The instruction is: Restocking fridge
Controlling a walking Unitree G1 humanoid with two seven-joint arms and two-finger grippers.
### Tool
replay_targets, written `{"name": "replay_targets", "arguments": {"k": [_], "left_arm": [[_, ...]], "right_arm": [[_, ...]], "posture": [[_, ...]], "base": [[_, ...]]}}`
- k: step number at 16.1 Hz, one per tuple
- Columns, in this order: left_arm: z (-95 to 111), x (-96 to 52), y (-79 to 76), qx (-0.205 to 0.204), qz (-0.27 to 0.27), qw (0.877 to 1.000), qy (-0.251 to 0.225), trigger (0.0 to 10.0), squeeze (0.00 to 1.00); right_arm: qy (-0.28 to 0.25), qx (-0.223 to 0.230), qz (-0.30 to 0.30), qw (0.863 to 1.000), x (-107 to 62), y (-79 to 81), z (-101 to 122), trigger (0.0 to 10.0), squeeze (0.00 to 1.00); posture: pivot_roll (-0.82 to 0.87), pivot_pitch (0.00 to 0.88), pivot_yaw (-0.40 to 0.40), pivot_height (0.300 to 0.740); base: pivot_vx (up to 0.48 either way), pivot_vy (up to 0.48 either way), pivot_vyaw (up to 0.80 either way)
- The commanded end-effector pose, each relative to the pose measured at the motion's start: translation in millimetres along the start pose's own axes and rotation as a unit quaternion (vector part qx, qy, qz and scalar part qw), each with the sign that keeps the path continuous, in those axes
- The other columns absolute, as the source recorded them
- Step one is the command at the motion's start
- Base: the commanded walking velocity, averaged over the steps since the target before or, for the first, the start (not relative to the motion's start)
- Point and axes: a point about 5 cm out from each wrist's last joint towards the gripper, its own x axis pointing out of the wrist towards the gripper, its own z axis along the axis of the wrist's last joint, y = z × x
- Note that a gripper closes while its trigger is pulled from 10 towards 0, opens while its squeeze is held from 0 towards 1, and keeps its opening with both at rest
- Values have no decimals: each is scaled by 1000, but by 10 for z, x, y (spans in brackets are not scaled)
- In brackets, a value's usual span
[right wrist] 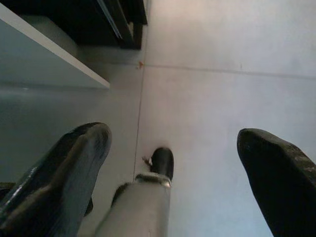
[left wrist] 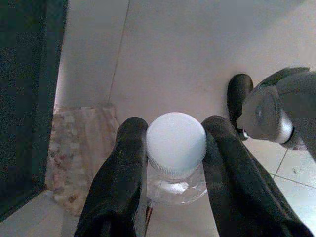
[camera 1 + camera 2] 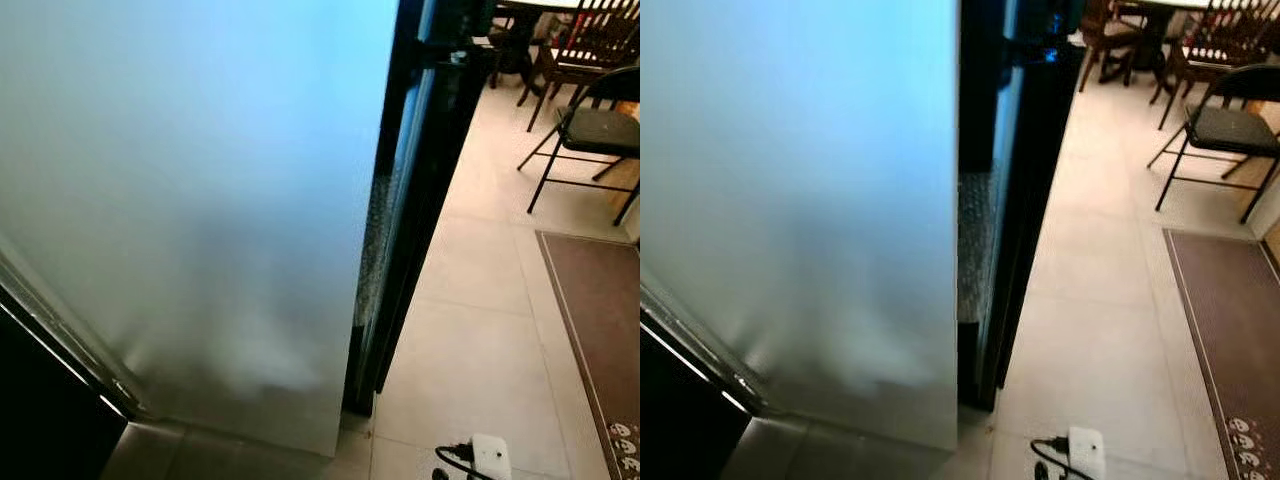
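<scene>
Fridge door [image 3: 200,200], pale, stands before me. My left pincer [image 2: 175,163] is clenched on a white-capped clear bottle [image 2: 176,148], possibly water, above floor tiles [image 2: 197,59]; my right pincer [image 1: 173,153] is released.

the fridge door [image 3: 190,200] is pale blue-grey and shiny, with a black edge. right of the fridge door, the floor [image 3: 480,330] has big cream tiles. further right of it lies a brown mat [image 3: 600,310] with a dark border and little white shapes at one corner. a black folding chair [image 3: 590,130] stands past the mat. a white plug box [image 3: 490,457] has a black cord. the left gripper [image 2: 176,143] has black fingers around a clear bottle [image 2: 176,185] with a white cap [image 2: 176,143].
</scene>
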Motion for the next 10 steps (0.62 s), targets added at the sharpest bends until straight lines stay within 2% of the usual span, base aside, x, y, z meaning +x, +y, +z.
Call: {"name": "replay_targets", "arguments": {"k": [1, 5, 8, 9, 10], "left_arm": [[-19, -1, -14, 1, -2, 1000, 7, 10000, 0], [-26, -2, -21, 0, -1, 1000, 7, 10000, 0], [-35, -4, -17, 3, 0, 1000, 9, 10000, 0], [-36, -4, -16, 3, 0, 1000, 9, 10000, 0], [-36, -5, -11, 5, 1, 1000, 8, 10000, 0]], "right_arm": [[-11, 6, -8, 1000, -2, -36, 37, 10000, 0], [-71, 57, -53, 994, -22, -84, 95, 10000, 0], [-136, 54, -57, 988, -53, -92, 192, 10000, 0], [-142, 55, -57, 987, -56, -92, 200, 10000, 0], [-237, 17, -60, 969, -139, -368, 752, 10000, 0]], "posture": [[58, 0, 1, 740], [61, 0, -2, 740], [36, 0, 0, 740], [36, 0, 0, 740], [27, 0, -1, 740]], "base": [[0, 0, 0], [0, 0, 0], [0, 0, 0], [0, 0, 0], [0, 0, 0]]}}
